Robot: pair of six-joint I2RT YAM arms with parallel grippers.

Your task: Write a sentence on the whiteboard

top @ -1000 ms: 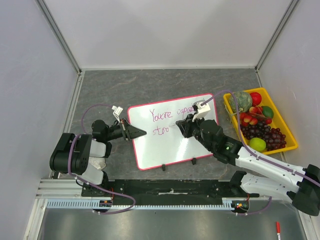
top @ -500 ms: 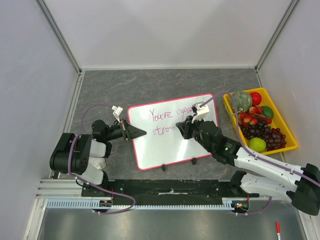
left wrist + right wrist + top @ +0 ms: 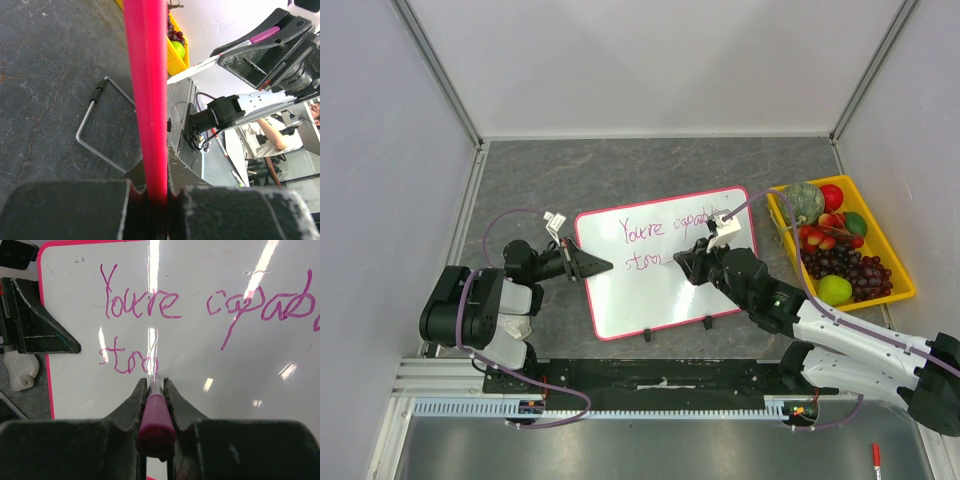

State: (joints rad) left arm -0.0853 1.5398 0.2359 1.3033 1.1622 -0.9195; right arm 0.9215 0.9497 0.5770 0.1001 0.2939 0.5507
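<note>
jaws of the left gripper [image 3: 604, 265] are clamped on the whiteboard [image 3: 640, 300] at its left rim, and jaws of the right gripper [image 3: 155, 386] are pinched on a purple marker [image 3: 156, 424] - tip at the end of "stro". the sentence [image 3: 142, 304] sits in the board's upper half, "you're capab.." above "stro". board stands propped up on the grey table [image 3: 570, 170], yellow fruit tray [image 3: 870, 299] just off its right edge.

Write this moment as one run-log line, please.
left gripper: shut on whiteboard rim | right gripper: shut on purple marker | sentence: second line partly written, marker tip there
</note>
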